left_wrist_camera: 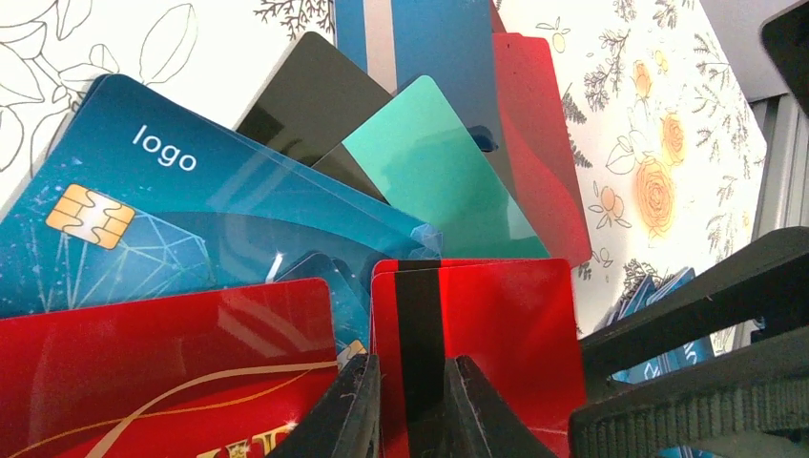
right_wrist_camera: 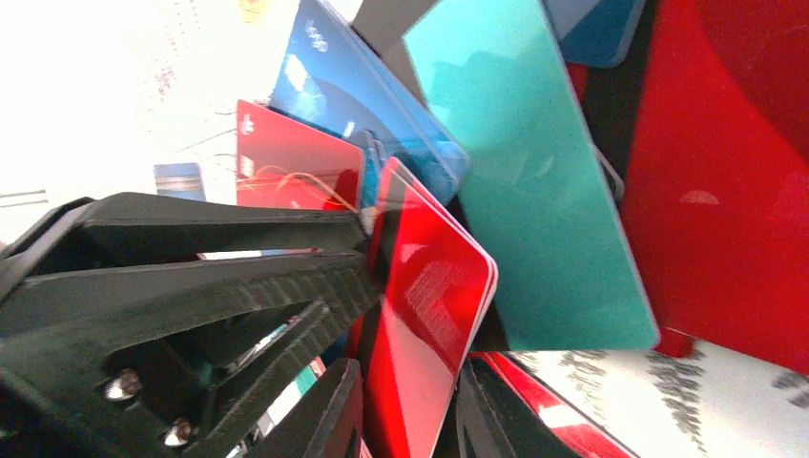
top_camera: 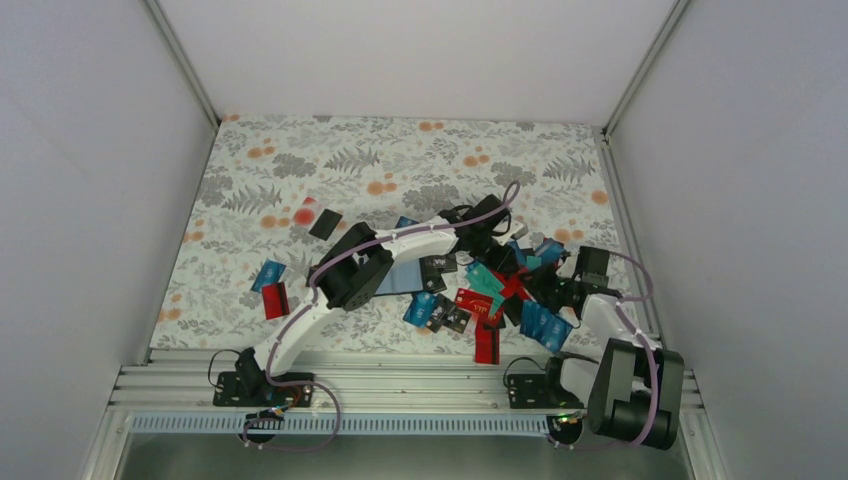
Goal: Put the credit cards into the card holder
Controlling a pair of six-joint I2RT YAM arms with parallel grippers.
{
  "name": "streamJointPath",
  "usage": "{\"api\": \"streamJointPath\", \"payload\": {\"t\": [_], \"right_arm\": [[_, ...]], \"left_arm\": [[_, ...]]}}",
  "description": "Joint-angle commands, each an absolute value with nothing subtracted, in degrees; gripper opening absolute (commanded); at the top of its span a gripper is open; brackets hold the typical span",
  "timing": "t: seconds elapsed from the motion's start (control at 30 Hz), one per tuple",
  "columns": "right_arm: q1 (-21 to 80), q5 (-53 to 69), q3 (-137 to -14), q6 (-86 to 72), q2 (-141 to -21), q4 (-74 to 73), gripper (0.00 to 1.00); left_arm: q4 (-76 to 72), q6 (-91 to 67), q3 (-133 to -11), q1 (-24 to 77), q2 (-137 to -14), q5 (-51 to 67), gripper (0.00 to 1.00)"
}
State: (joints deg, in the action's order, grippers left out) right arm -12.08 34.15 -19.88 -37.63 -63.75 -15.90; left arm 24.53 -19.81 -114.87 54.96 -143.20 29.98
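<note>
Most of the credit cards point(top_camera: 470, 300) lie in a loose heap of blue, red, teal and black on the right half of the floral table cover point(top_camera: 300, 170). The left arm point(top_camera: 300, 335) stretches diagonally from its near-left base to the heap's far side, and the right arm point(top_camera: 603, 318) bends in from the near right. Well apart to the left, a blue card point(top_camera: 268, 274) lies just beside a red card point(top_camera: 276, 299), with a black rectangle point(top_camera: 324, 223) farther back.

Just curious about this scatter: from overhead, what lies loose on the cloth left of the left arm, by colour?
Blue card: 1
Red card: 1
Black flat piece: 1
Red-and-white piece: 1
Total: 4
</note>
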Motion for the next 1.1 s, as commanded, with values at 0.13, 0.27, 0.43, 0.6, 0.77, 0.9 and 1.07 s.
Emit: {"api": "streamJointPath", "payload": {"t": [0.13, 0.27, 0.43, 0.6, 0.77, 0.9, 1.07], "right_arm": [[-11.8, 36.9, -21.8, -35.9, -63.0, -12.0, 0.21], [-11.8, 36.9, -21.9, -35.8, -64.9, -10.9, 0.15], [-11.8, 36.3, -22.2, -35.2, -66.2, -10.7, 0.05], [-11.8, 34.3, -23.9, -34.1, -65.3, -13.7, 0.04], [-11.8, 30.3, -28.2, -32.8, -61.5, -20.2, 0.04], [-11.8, 31.7, -30.8, -32.3, -58.9, -23.5, 0.04], [-11.7, 42.9, -31.6, -31.5, -56.9, -20.5, 0.04]], "left_arm": [[29.5, -22.3, -113.8, 56.7, -145.4, 34.4, 0.18], [29.4, -22.6, -113.8, 56.5, -145.4, 34.9, 0.18], [28.9, -23.0, -113.9, 56.3, -145.3, 35.8, 0.18], [28.0, -23.8, -113.5, 56.1, -143.1, 35.1, 0.18], [27.1, -25.0, -112.5, 55.2, -138.6, 33.0, 0.19], [26.8, -25.6, -110.5, 53.8, -133.7, 31.0, 0.22], [24.1, -26.1, -101.4, 51.0, -122.0, 28.0, 0.38]]}}
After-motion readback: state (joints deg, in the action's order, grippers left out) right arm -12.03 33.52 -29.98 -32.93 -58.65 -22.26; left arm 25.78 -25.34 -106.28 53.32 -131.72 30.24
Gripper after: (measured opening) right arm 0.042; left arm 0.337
